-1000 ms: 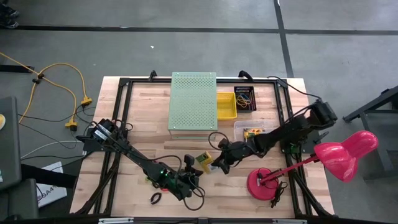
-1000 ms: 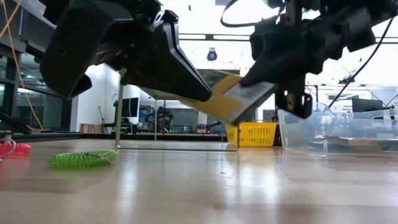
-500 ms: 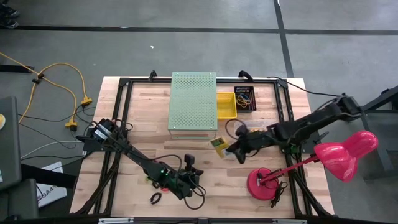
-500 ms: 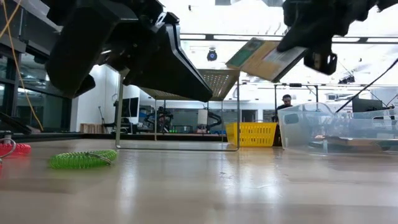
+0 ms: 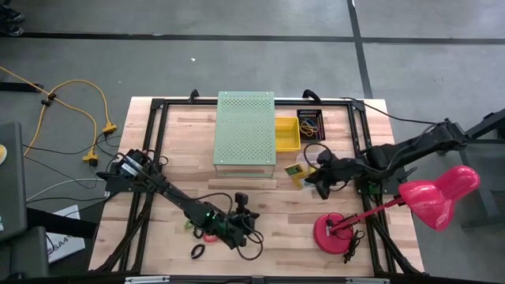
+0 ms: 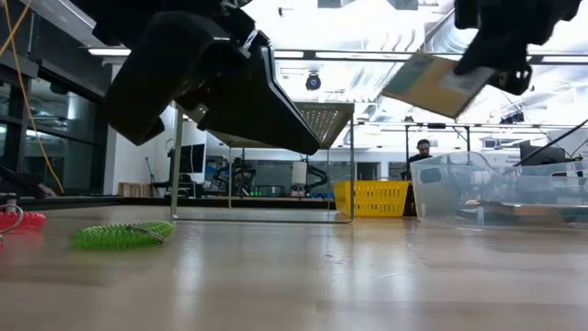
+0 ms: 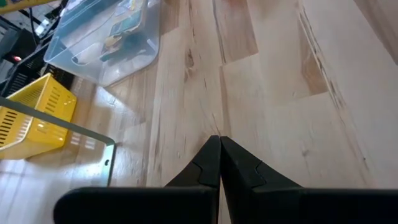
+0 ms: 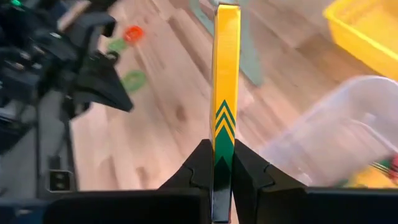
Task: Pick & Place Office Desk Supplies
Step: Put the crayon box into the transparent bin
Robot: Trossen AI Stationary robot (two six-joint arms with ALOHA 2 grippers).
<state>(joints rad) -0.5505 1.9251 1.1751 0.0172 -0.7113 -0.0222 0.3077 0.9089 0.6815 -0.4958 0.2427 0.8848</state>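
Note:
A flat yellow-and-green crayon box (image 5: 296,171) hangs in the air by the left edge of the clear bin (image 5: 323,160), with my right gripper (image 5: 308,177) shut on it. In the low view the crayon box (image 6: 436,83) rides high above the table. Another crayon box (image 7: 127,34) lies inside the bin. My left gripper (image 7: 219,163) is shut with nothing in it, low over the table's near middle (image 5: 242,201). A green band loop (image 6: 122,235) and a red one (image 6: 23,221) lie on the wood beside it. My right gripper pinches the crayon box's two broad faces between its two fingers at the end nearest the wrist (image 8: 224,152). The fingers come slanting down from the table's right. The box sticks out ahead of them, edge-on in the wrist view, tilted and lifted clear of the table.
The large pale-green perforated box (image 5: 245,130) stands at the far middle, with a yellow basket (image 5: 286,132) and a black tray of bands (image 5: 310,125) to its right. The pink lamp (image 5: 432,196) and its base (image 5: 335,233) fill the near right. A black loop (image 5: 197,251) lies near the front edge.
My right gripper has risen and drawn back toward the table's far right, carrying the crayon box from low over the table's middle up to the clear bin's edge. The box has tipped and sits higher in the low view.

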